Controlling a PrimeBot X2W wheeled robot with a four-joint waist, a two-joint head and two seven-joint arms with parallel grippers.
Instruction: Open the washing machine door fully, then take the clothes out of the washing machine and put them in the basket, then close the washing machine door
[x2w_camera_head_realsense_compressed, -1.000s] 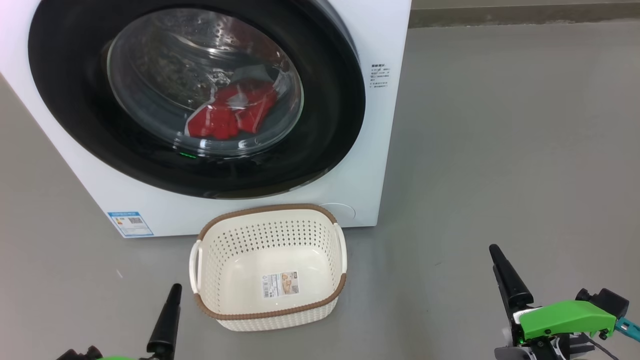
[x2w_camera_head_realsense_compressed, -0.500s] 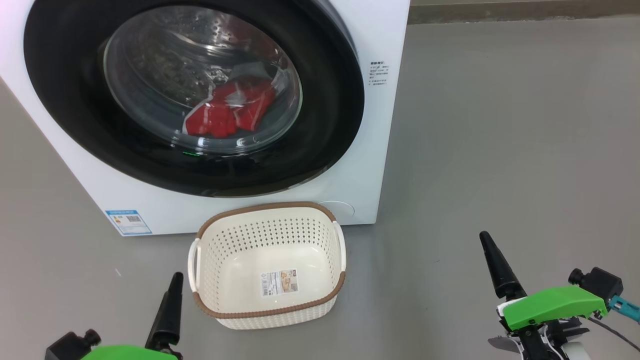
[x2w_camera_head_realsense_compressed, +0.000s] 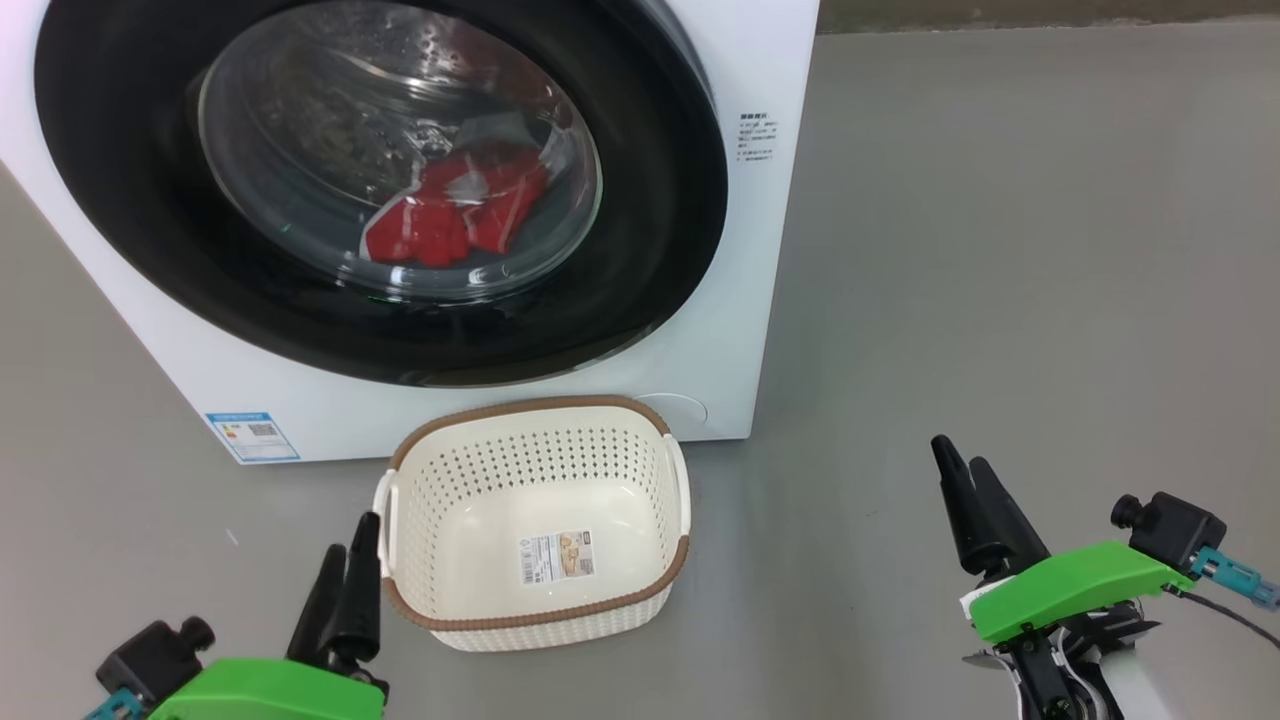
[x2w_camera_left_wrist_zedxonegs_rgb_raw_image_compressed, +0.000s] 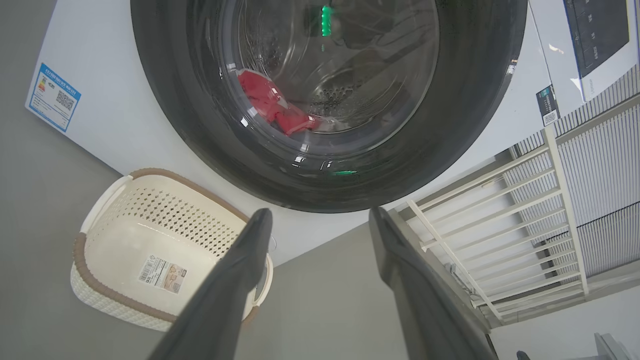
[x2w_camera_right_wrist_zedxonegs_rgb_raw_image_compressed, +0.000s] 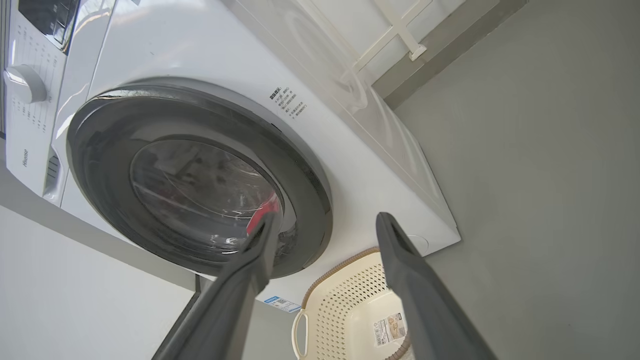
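Note:
The white washing machine (x2w_camera_head_realsense_compressed: 770, 300) stands ahead with the washing machine door (x2w_camera_head_realsense_compressed: 680, 200) closed flat on its front. Behind the glass lie the red clothes (x2w_camera_head_realsense_compressed: 450, 215), low in the drum. The cream basket (x2w_camera_head_realsense_compressed: 530, 465) sits empty on the floor just below the door. My left gripper (x2w_camera_head_realsense_compressed: 352, 532) is open beside the basket's left handle, touching nothing. My right gripper (x2w_camera_head_realsense_compressed: 958, 452) is open over bare floor, right of the basket. In the left wrist view, the left gripper (x2w_camera_left_wrist_zedxonegs_rgb_raw_image_compressed: 320, 212) points at the door (x2w_camera_left_wrist_zedxonegs_rgb_raw_image_compressed: 175, 100), clothes (x2w_camera_left_wrist_zedxonegs_rgb_raw_image_compressed: 270, 102) and basket (x2w_camera_left_wrist_zedxonegs_rgb_raw_image_compressed: 165, 210). In the right wrist view, the right gripper (x2w_camera_right_wrist_zedxonegs_rgb_raw_image_compressed: 327, 216) faces the door (x2w_camera_right_wrist_zedxonegs_rgb_raw_image_compressed: 305, 190) and basket (x2w_camera_right_wrist_zedxonegs_rgb_raw_image_compressed: 345, 295).
Grey floor (x2w_camera_head_realsense_compressed: 1000, 250) stretches wide to the right of the machine. A white slatted railing (x2w_camera_left_wrist_zedxonegs_rgb_raw_image_compressed: 500, 215) stands beside the machine. The control knob (x2w_camera_right_wrist_zedxonegs_rgb_raw_image_compressed: 25, 82) sits on the machine's top panel. A blue label (x2w_camera_head_realsense_compressed: 252, 435) marks its lower left front.
Both grippers have come up and forward toward the machine, so both fingers of each now show. The head camera has tilted slightly; door, clothes and basket stay put.

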